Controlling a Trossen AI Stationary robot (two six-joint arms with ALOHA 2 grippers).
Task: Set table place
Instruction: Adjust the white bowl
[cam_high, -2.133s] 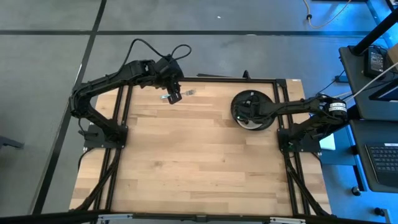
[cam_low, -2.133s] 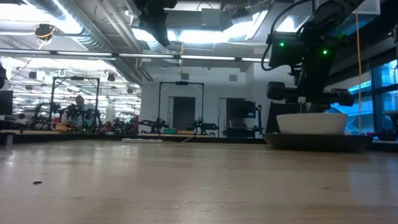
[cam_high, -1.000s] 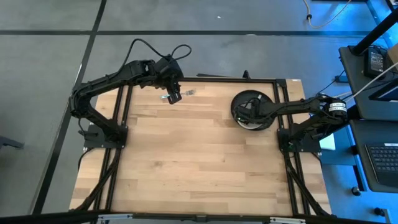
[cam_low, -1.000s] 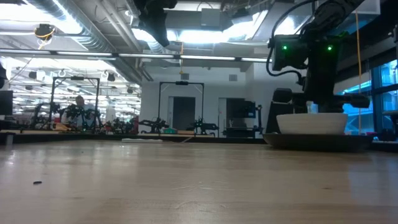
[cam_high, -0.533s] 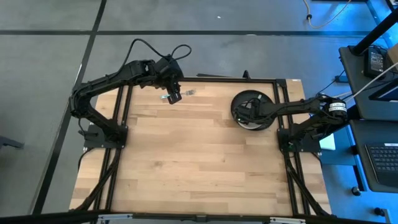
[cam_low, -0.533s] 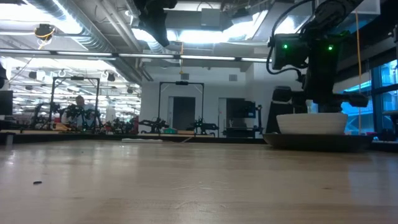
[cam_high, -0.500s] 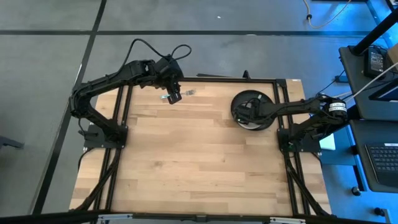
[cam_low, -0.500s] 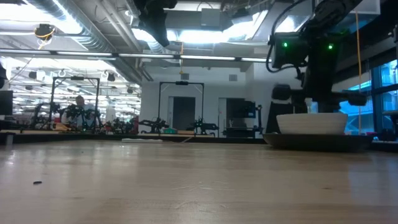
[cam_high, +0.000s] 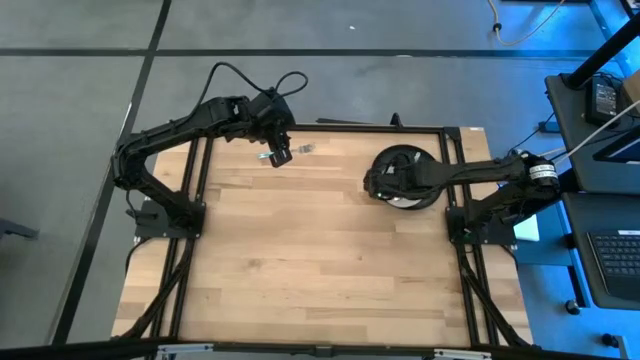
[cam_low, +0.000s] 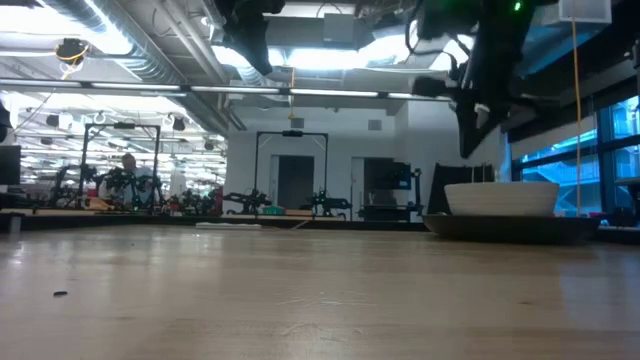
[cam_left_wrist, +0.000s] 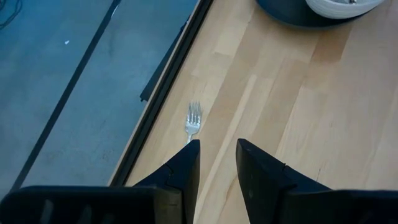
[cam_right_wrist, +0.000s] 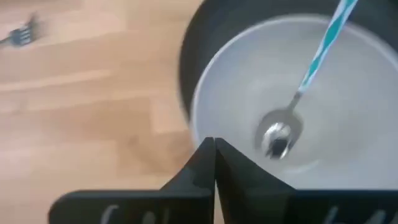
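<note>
A round black plate (cam_high: 420, 160) sits at the table's far right with a white bowl (cam_right_wrist: 242, 87) on it. A spoon (cam_right_wrist: 281, 132) with a teal-and-white striped handle lies in the bowl, handle leaning on the rim. My right gripper (cam_right_wrist: 213, 148) is shut on nothing, raised above the bowl's left side (cam_low: 468, 145). A silver fork (cam_left_wrist: 193, 118) lies flat by the far edge. My left gripper (cam_left_wrist: 217, 144) hangs open above it; one finger hides the fork's handle.
Black frame rails (cam_left_wrist: 163, 87) run along the far edge beside the fork, with grey floor beyond them. Bare wood (cam_high: 320, 270) fills the table's middle and near half. A person (cam_low: 127, 165) sits far back in the room.
My right gripper has risen out of the bowl, its fingers have come together, and it has moved a little toward the table's left edge. The spoon stays in the bowl.
</note>
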